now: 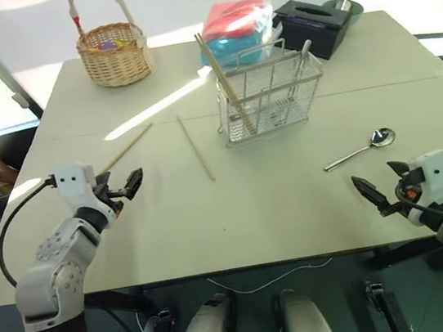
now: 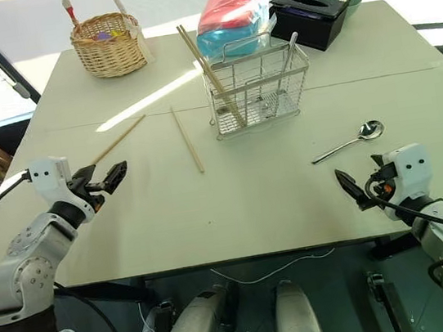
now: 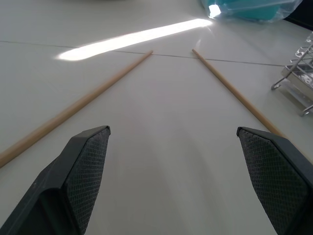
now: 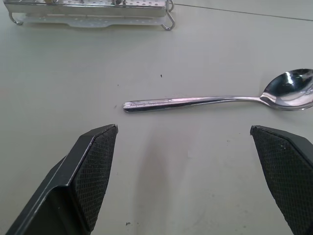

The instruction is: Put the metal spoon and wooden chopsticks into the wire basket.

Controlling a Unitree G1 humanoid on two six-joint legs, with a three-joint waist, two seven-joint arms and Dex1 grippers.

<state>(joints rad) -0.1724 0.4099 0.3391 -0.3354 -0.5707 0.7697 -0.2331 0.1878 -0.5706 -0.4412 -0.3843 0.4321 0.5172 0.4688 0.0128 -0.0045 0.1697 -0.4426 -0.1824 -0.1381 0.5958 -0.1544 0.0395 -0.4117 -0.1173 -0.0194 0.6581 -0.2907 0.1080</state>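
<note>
The metal spoon [image 1: 359, 149] lies on the table at the right, bowl to the right; my right gripper [image 1: 380, 181] hovers open just in front of it, and the right wrist view shows the spoon [image 4: 210, 100] crossways beyond the open gripper [image 4: 185, 128]. Two wooden chopsticks [image 1: 126, 149] [image 1: 196, 147] lie loose at left of centre. My left gripper [image 1: 131, 181] is open near the first one's near end, with both chopsticks [image 3: 73, 110] [image 3: 234, 90] ahead of it in the left wrist view. The wire basket [image 1: 271, 93] stands mid-table with two more chopsticks leaning in it.
A wicker basket [image 1: 112, 53] with a loop handle stands at the back left. Behind the wire basket are a plastic bag [image 1: 238, 19] of red and blue items, a black box [image 1: 315, 25] and a green bowl [image 1: 345, 6]. A thin pale utensil [image 1: 304, 51] stands in the wire basket.
</note>
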